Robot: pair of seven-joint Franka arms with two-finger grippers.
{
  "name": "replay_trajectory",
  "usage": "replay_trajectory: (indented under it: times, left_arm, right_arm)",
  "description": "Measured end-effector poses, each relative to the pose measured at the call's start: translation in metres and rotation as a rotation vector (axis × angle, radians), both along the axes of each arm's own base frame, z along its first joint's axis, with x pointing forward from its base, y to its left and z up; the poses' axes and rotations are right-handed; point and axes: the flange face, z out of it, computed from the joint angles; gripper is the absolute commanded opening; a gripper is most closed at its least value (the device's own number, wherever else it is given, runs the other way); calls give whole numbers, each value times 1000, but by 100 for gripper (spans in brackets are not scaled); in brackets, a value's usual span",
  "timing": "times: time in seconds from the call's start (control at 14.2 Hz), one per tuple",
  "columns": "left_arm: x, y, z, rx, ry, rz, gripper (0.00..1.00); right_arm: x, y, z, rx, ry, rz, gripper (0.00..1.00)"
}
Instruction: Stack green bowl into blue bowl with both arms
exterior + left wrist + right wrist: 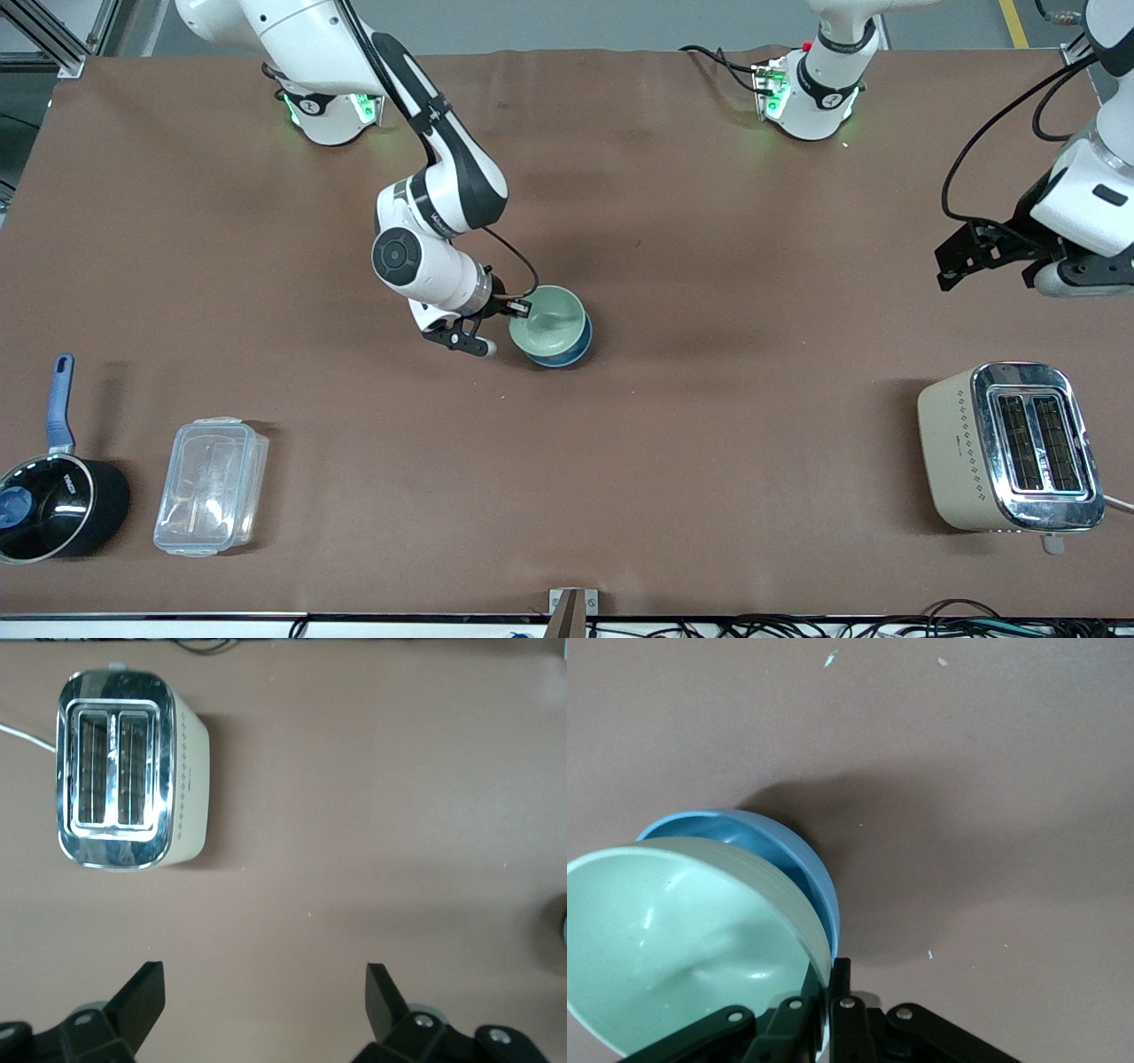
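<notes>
The pale green bowl (547, 321) sits tilted inside the sky-blue bowl (564, 351) at the middle of the table. My right gripper (516, 309) is shut on the green bowl's rim on the side toward the right arm's end. In the right wrist view the green bowl (682, 939) leans in the blue bowl (788, 859), with the fingers (840, 979) pinching its rim. My left gripper (952, 266) is open and empty, up over the table at the left arm's end above the toaster; its fingertips (146, 988) show bare cloth between them.
A cream and chrome toaster (1010, 447) stands at the left arm's end, also in the left wrist view (128, 771). A clear lidded container (211, 486) and a black saucepan with a blue handle (49, 496) lie at the right arm's end, near the front camera.
</notes>
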Motion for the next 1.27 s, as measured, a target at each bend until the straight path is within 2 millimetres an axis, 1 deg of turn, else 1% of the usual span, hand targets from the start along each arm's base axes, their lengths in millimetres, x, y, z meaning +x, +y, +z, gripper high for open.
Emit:
replay_trajectory:
  times: [0.14,0.35,0.42,0.49,0.56,0.63,0.7,0.77,0.84,0.98,1.05,1.12,1.2,1.27]
  left_arm:
    - [-10,9,-3,-4,16,-1,100]
    - [-21,19,-1,-1,31,13,100]
    - [-22,22,0,-1,33,18,100]
    - [-23,24,1,-1,35,23,100]
    - [-24,26,1,-1,39,25,100]
    - [-24,26,1,-1,40,25,100]
    - [-24,25,1,0,41,24,100]
    - [-24,24,1,-1,41,23,100]
    - [-24,24,0,-1,41,22,100]
    - [-24,24,0,-1,44,22,100]
    - [-24,23,-1,-1,44,21,100]
    - [-24,23,-1,-1,45,21,100]
    - [-24,23,-1,-1,45,20,100]
    - [-24,22,-1,-1,46,19,100]
  right_arm:
    - [-2,4,1,6,1,0,8]
    - [-10,15,-4,18,16,0,8]
    - [-10,16,-5,19,12,-1,9]
    - [-10,17,-6,19,8,-3,15]
    - [-10,16,-6,19,4,-5,34]
    - [-9,16,-6,19,3,-7,65]
    - [-9,15,-6,18,3,-7,86]
    - [-9,15,-6,18,5,-8,94]
    - [-9,15,-6,17,6,-11,99]
    - [-6,12,-3,12,28,-18,100]
    - [-3,7,6,10,51,-14,100]
    - [5,-4,23,7,65,-12,100]
    - [14,-21,46,0,66,-5,100]
    - [24,-45,74,-20,60,5,100]
